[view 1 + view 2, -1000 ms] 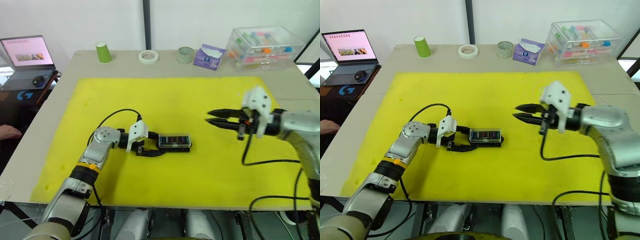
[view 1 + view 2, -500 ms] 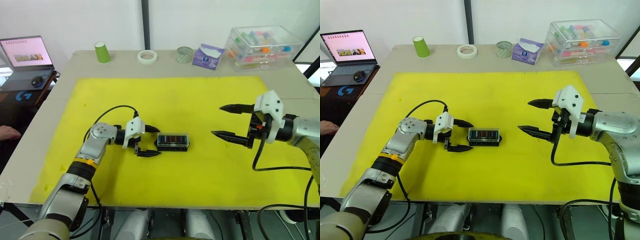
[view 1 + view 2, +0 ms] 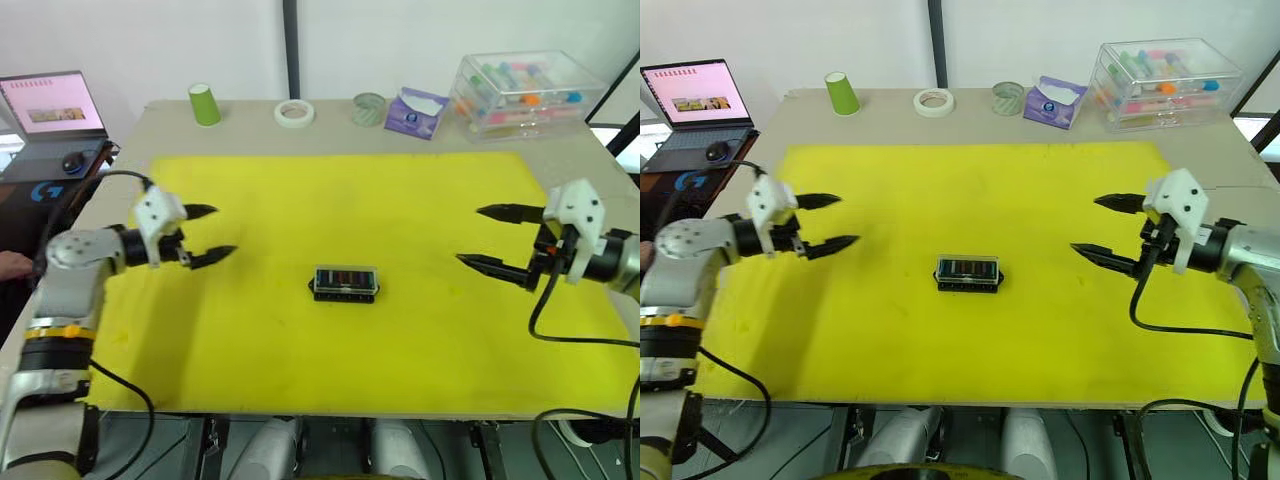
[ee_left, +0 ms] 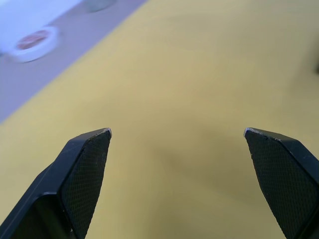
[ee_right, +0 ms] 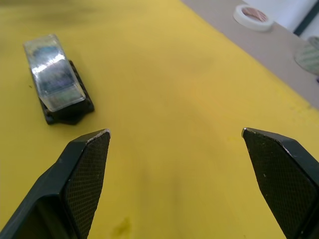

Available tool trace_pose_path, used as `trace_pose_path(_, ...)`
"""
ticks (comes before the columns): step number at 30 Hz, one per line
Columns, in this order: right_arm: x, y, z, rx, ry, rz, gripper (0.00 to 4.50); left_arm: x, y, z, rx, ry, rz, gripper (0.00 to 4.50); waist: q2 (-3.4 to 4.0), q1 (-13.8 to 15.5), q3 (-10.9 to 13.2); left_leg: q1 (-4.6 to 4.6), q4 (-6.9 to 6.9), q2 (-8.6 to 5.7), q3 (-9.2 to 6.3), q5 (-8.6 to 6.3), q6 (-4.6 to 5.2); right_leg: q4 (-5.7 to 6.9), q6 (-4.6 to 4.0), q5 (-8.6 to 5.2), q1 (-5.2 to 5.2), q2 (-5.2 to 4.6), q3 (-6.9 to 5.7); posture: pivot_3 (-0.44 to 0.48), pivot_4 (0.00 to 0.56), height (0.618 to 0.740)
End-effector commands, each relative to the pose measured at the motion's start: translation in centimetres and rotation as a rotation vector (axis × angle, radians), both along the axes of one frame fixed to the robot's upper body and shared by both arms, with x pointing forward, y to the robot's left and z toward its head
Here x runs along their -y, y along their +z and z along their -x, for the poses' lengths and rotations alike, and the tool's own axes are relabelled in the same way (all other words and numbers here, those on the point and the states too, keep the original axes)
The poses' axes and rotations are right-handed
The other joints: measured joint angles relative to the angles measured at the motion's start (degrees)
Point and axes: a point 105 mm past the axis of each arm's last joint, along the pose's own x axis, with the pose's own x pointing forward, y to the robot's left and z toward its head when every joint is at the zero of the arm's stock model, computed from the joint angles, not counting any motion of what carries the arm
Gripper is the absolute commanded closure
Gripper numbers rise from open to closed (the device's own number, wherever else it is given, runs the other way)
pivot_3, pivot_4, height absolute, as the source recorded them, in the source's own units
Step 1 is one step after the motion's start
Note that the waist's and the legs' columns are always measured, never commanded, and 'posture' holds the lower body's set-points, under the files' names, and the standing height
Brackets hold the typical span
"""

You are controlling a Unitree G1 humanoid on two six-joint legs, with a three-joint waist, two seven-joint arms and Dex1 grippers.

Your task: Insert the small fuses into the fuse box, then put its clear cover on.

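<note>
The black fuse box (image 3: 344, 283) lies flat in the middle of the yellow mat (image 3: 330, 190). A row of coloured small fuses shows through the clear cover (image 5: 56, 74), which sits on top of the box. My left gripper (image 3: 226, 230) hovers open over the mat's left side, well clear of the box, with nothing between its fingers (image 4: 84, 169). Over the right side of the mat my right gripper (image 3: 468, 235) is open and empty too, pointing toward the box from a distance.
Along the table's far edge stand a green cup (image 3: 206, 104), a white tape roll (image 3: 294, 113), a clear tape roll (image 3: 370, 108), a purple tissue pack (image 3: 417, 112) and a large clear storage box (image 3: 525, 92). A laptop (image 3: 55, 105) sits off the far left.
My left gripper has opened, let go of the fuse box and drawn far back to the left. The right gripper has opened and moved away to the right. The fuse box stays put.
</note>
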Motion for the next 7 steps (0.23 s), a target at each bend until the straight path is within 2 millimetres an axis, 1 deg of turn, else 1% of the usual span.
trace_pose_path(1, 0.38, 1.21, -0.04, 0.063, 0.004, 0.021, 0.0, -0.95, 1.09, -0.18, 0.063, 0.061, -0.032, 0.02, 0.0, 0.09, 0.0, 0.0, 0.02, 0.0, 0.0, 0.0, 0.0, 0.0, 0.0, 0.0, 0.02, 0.0, -0.01, 0.0, 0.15, 0.74)
trace_pose_path(3, 0.46, 1.14, -0.11, 0.063, 0.004, 0.023, 0.0, -0.87, 0.79, -0.07, 0.058, 0.05, -0.05, 0.02, 0.0, -0.02, 0.0, 0.0, 0.02, -0.01, 0.0, 0.0, 0.0, -0.02, 0.0, 0.0, 0.02, -0.01, -0.01, 0.0, 0.15, 0.74)
trace_pose_path(7, 0.54, 0.97, -0.25, 0.06, 0.005, 0.021, 0.0, -0.88, 0.87, -0.3, 0.067, 0.063, -0.056, 0.02, 0.0, -0.09, 0.0, 0.0, 0.0, 0.0, 0.0, 0.0, 0.0, -0.01, 0.0, 0.0, 0.01, -0.02, -0.01, 0.0, 0.15, 0.74)
